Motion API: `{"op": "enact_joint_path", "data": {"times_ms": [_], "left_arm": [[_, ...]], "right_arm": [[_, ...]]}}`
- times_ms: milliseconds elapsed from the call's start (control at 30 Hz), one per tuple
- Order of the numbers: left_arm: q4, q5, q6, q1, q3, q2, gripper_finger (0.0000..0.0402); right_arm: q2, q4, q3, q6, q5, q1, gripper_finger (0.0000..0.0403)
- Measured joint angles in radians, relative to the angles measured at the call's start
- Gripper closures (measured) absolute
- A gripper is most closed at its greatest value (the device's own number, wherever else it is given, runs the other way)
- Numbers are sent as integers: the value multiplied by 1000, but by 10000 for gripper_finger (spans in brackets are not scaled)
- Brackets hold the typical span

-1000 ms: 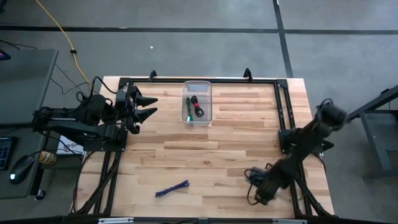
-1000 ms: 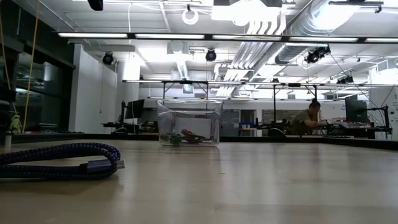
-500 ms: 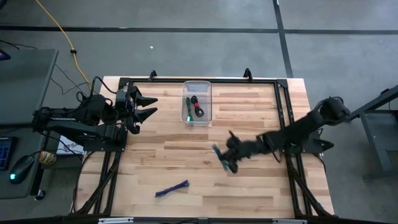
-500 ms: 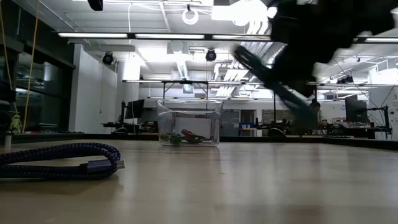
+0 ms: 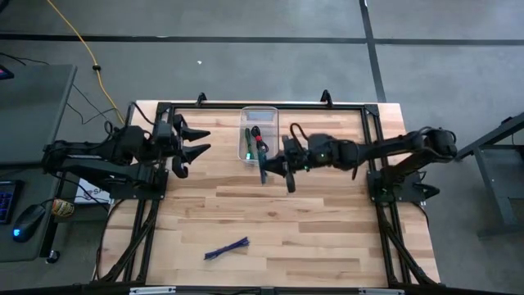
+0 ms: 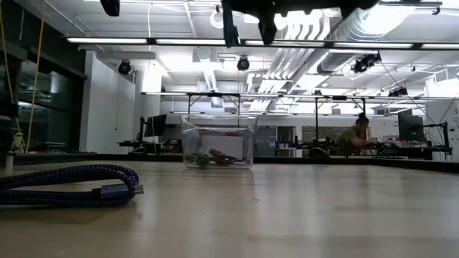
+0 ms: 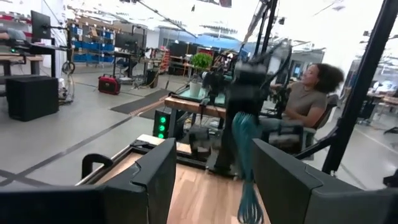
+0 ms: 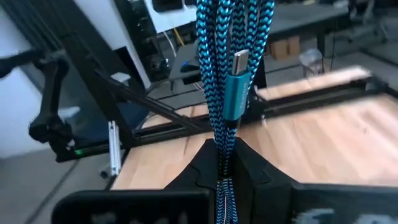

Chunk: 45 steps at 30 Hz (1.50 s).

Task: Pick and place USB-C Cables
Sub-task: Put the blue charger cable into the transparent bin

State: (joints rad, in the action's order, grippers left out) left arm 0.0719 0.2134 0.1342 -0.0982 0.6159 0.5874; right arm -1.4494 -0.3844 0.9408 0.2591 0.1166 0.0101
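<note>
Teal cable [image 8: 231,74] is up in the air, braided loops pinched tight between the right gripper [image 5: 278,168]'s fingers [image 8: 255,171], its connector plain in the right wrist view. From above, that gripper sits just beside the clear bin [image 5: 260,158], at the bin's 4 o'clock, arm reaching in from 3 o'clock. Inside the bin lie the green cable [image 5: 248,141] and the red-and-black cable [image 5: 260,142]. The purple cable [image 5: 227,248] lies on the wooden table [image 5: 327,238] down at 7 o'clock, well apart from the bin. Left gripper [image 5: 199,140] waits at 9 o'clock of the bin, fingers partly open, holding nothing.
</note>
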Motion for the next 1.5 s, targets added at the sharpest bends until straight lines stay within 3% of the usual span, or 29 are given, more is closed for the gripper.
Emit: {"op": "enact_joint_path", "data": {"times_ms": [233,1000,1167,1300,1500], "left_arm": [[-2,-3,-32,0,0,33,216],[0,-29,-60,0,0,51,216],[3,-29,-60,0,0,51,216],[11,-28,-59,0,0,51,216],[28,-28,-59,0,0,51,216]], "right_arm": [[0,90,116,-153,21,-6,401],[0,115,120,-128,8,-6,402],[0,113,129,-129,-92,-6,402],[-41,277,256,-166,-202,-35,402],[-238,664,595,-126,-310,-151,402]]}}
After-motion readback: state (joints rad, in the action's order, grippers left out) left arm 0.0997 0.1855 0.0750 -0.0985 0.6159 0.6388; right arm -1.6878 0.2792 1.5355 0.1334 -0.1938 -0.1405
